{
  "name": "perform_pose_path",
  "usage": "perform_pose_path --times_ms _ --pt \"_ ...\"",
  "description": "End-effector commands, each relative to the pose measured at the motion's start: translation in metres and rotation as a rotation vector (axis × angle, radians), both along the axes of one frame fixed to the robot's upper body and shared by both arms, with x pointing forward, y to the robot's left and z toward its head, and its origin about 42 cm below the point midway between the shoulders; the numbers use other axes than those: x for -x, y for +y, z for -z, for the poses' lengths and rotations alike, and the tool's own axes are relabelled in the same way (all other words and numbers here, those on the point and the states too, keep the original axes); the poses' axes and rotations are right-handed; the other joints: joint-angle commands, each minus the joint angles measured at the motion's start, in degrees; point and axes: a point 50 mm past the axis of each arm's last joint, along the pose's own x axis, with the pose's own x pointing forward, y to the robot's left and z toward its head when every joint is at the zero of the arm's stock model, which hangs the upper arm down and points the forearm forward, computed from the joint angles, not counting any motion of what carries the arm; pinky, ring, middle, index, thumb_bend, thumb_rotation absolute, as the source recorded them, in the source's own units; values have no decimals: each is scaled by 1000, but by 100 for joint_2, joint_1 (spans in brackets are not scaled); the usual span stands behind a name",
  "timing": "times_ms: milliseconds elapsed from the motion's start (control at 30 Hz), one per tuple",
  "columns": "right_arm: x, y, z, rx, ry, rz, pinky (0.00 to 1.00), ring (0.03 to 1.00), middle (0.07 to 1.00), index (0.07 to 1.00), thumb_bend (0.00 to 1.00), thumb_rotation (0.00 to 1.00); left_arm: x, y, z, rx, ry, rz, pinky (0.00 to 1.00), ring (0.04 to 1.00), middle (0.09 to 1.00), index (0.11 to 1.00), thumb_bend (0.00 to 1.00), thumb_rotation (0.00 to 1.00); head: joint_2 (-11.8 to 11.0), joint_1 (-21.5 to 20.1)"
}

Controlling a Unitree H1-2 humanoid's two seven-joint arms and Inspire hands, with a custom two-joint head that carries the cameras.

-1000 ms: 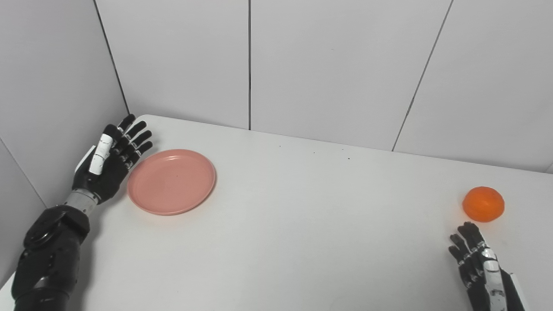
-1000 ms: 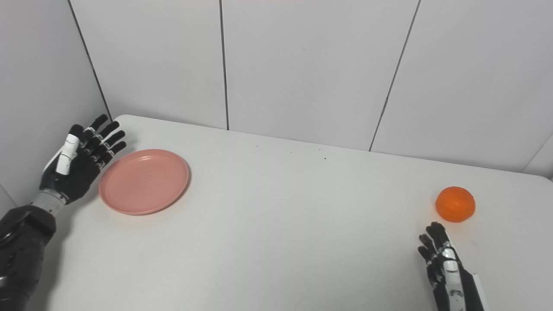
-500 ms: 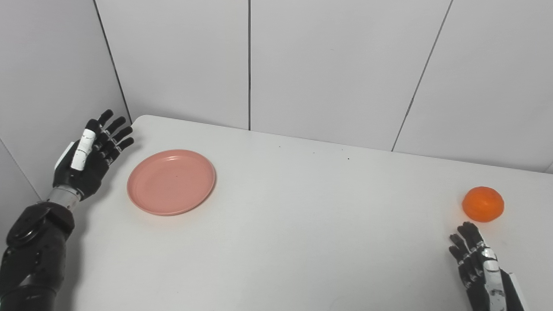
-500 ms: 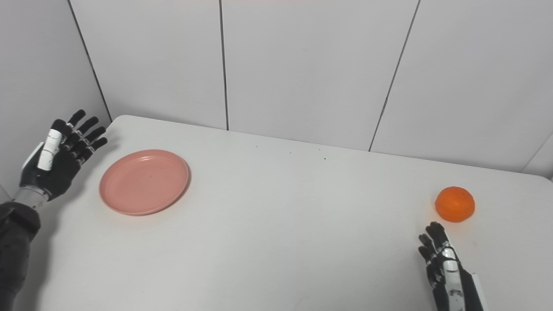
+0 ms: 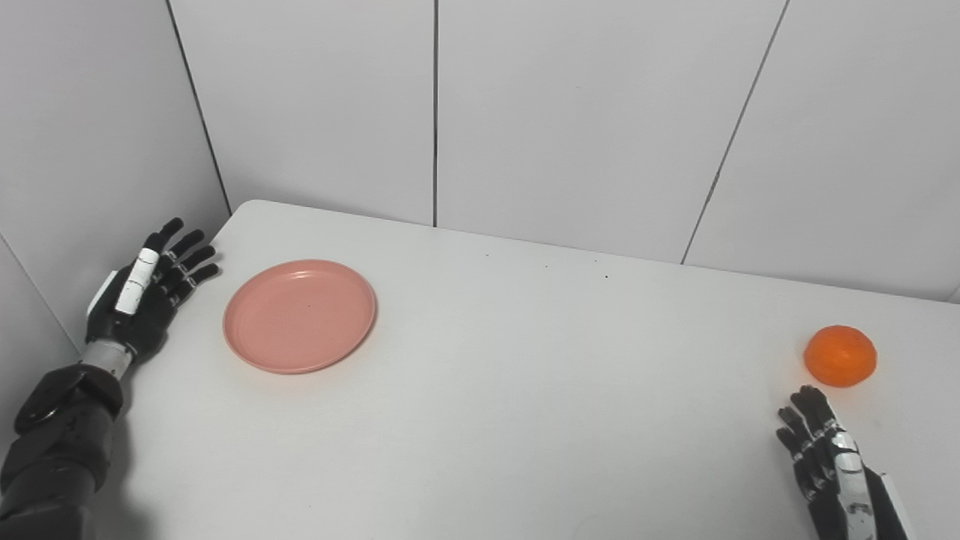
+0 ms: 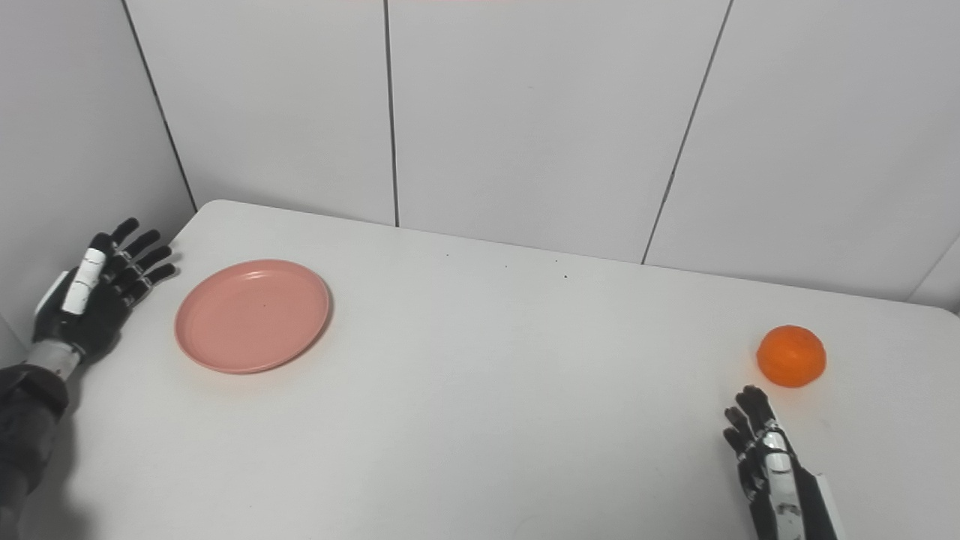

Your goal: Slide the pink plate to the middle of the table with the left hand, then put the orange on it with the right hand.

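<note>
Pale grey wall panels with dark seams close in a white table [image 5: 525, 390] on two sides. In my left eye view, the pink plate [image 5: 300, 315] lies flat on the table's left part, round, shallow, with a raised rim and nothing on it. My left hand [image 5: 146, 296] is at the table's left edge, near the plate but apart from it, fingers spread and holding nothing. The orange [image 5: 840, 355] sits far right, bright and slightly flattened, well apart from the plate. My right hand [image 5: 832, 469] is low in the corner just below the orange, fingers apart and empty, not touching it.

In my right eye view I see the same layout: bare tabletop lies between plate [image 6: 253, 315] and orange [image 6: 791, 355], with a few tiny dark specks near the back wall.
</note>
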Motion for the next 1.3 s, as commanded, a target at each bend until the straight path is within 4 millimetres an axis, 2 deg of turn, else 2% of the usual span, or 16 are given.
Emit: perform_pose_path --times_ms 0,267,367,433,500,667,867,1033,1067,1200,1267 --pt "36 5 55 -45 196 16 974 955 964 945 701 915 -6 2 -9 -35 -13 38 718 796 852 910 971 599 4 -5" --pt "36 8 54 -45 193 12 968 952 963 937 707 912 -20 -30 2 -48 6 131 739 806 861 913 986 622 16 -46" --pt "36 10 53 -46 194 13 963 950 961 934 716 910 -23 -44 3 -54 -1 150 831 866 908 931 989 637 13 -58" --pt "36 10 54 -52 195 12 967 952 961 935 722 903 -24 -57 1 -60 -14 180 926 931 940 968 884 691 21 -78" --pt "36 11 53 -50 195 12 968 952 960 934 726 900 -23 -64 3 -66 -11 205 959 951 952 980 859 699 27 -86" --pt "36 13 52 -45 196 10 960 948 960 930 737 898 -24 -75 6 -65 -5 229 888 925 936 972 896 657 35 -100" --pt "36 14 53 -41 197 6 959 951 961 933 750 900 -25 -88 6 -63 8 283 863 924 950 999 919 656 45 -113" --pt "37 15 52 -37 198 3 962 953 964 941 733 911 -22 -99 9 -63 23 282 813 900 919 966 963 635 63 -131" --pt "37 15 52 -36 199 4 959 952 963 939 737 909 -21 -102 8 -63 20 289 819 908 929 965 929 652 75 -138" --pt "37 15 53 -39 202 7 963 950 959 933 749 895 -18 -112 13 -54 13 287 836 913 927 956 912 661 80 -134" --pt "36 15 53 -39 200 6 964 950 961 935 749 890 -17 -120 14 -43 7 292 816 876 890 942 897 659 80 -134"
